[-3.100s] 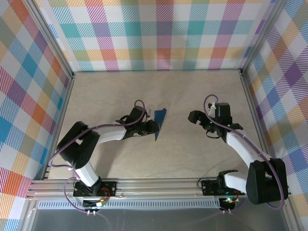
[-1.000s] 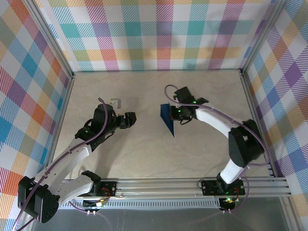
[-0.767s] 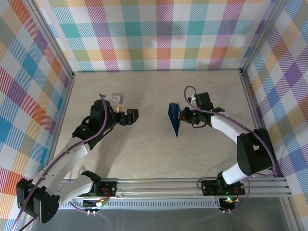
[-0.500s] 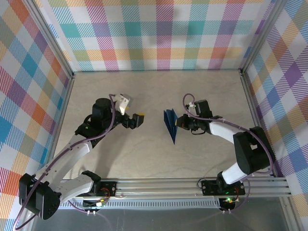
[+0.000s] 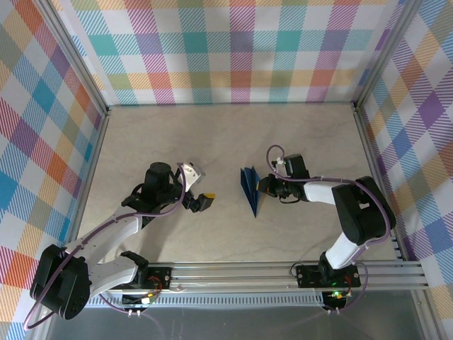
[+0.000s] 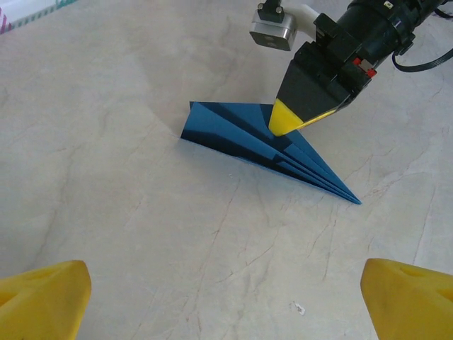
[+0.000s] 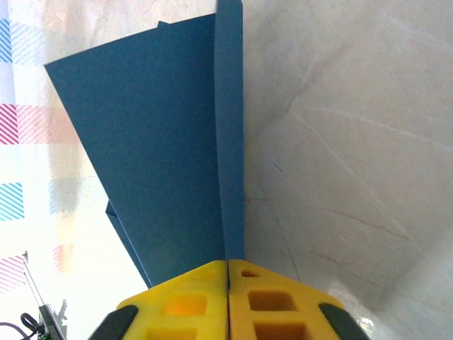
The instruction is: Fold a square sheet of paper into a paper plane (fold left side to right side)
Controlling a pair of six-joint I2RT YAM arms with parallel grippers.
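Dark-blue paper plane (image 5: pixel 249 188) sits about mid-bench (image 5: pixel 163 134), and for us the next move hangs on how it lies. Its long axis runs far to near, with the wide tail far and the nose pointing near and a touch right. The right fingers (image 5: pixel 264 185) come in from its right side and are pressed together on a raised fold; in the right wrist view the paper goes straight into the seam between the yellow pads. The left fingers (image 5: pixel 204 200) are spread wide with nothing in them, off to the plane's left, apart from it and facing it.

So the right arm is on it and the left one has a gap to close. We reckon a left-to-right fold means carrying the left side over that long crease toward the right fingers.
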